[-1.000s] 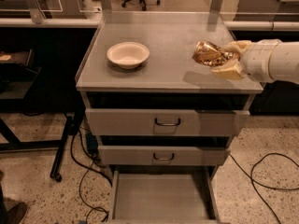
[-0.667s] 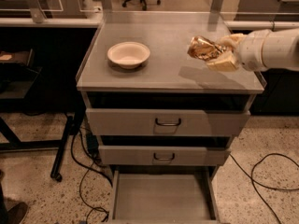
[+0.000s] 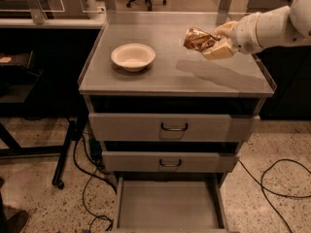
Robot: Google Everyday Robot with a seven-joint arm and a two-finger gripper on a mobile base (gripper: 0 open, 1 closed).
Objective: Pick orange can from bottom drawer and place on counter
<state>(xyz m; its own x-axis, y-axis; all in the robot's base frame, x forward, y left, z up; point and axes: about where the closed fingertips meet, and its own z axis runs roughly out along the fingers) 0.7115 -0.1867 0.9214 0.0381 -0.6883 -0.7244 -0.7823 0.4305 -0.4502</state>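
Overall: dim room with a warm brownish tone; the table top is the best lit area.
Light source: from above, and the floor behind the table is also bright.
Table surface: soft pale sheen, no hard glare.
Gripper: above the right rear part of the table, closed around the orange can, pale and well lit.
Orange can: small bright glints on its wrinkled metal.
Arm shadow: soft dark band on the table under the gripper.
Bowl: evenly lit, with a thin shadow at its base.
Bottom drawer: inside flat dim grey.
Left side: almost black under the desk.
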